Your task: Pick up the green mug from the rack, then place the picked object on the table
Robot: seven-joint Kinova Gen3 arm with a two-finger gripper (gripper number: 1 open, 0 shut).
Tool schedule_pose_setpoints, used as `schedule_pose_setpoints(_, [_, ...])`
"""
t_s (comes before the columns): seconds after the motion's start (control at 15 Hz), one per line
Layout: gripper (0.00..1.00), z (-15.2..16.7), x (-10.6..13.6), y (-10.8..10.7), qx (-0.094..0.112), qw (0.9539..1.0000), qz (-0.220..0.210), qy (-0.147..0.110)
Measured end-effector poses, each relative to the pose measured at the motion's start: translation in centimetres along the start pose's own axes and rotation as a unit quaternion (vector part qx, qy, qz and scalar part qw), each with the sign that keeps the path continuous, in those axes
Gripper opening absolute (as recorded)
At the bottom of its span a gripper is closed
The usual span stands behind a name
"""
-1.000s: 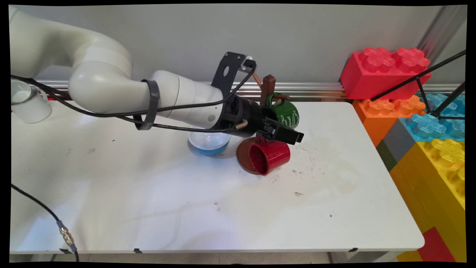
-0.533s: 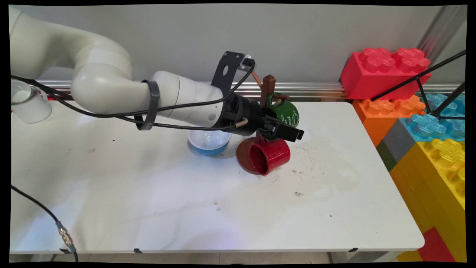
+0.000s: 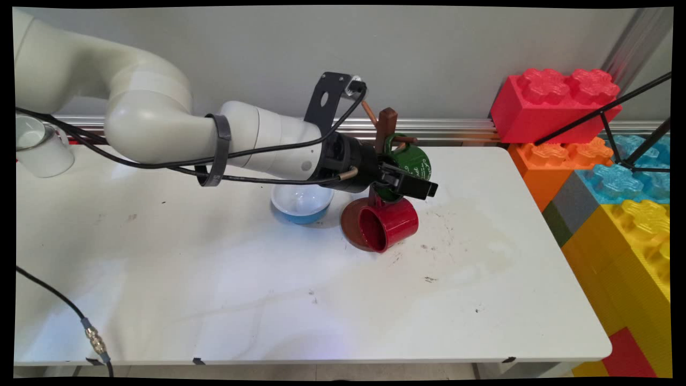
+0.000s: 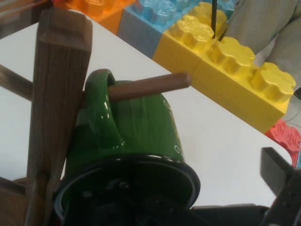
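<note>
Along the far side of the white counter (image 3: 268, 300), toward its right half, stands a cluster of cups around a wooden mug tree (image 3: 387, 120). Big toy building blocks (image 3: 632, 230) in red, orange, blue and yellow are stacked just off the counter's right end. A white cup (image 3: 40, 147) sits well apart at the far left.

A blue bowl (image 3: 301, 206) with a white inside rests on the counter under the arm's wrist, just beside the tree's round brown base. A red mug (image 3: 394, 225) hangs by its handle from the tree over that base, with its mouth toward the camera.

The green mug (image 3: 418, 161) hangs by its handle on a peg (image 4: 150, 87) of the tree, with its rim toward the hand (image 3: 410, 185). The hand sits close against that rim and looks open, holding nothing. In the hand view one finger (image 4: 277, 176) stands clear to the mug's side, with bare counter between them. The other finger is hidden.
</note>
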Motion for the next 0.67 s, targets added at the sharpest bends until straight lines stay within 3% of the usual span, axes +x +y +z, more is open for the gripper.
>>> schedule_pose_setpoints(0.07, [0.00, 0.01, 0.02, -0.03, 0.000, 1.0000, -0.001, 0.001])
schedule_pose_setpoints(0.67, [0.00, -0.09, -0.10, -0.43, 0.004, 1.0000, -0.004, -0.001])
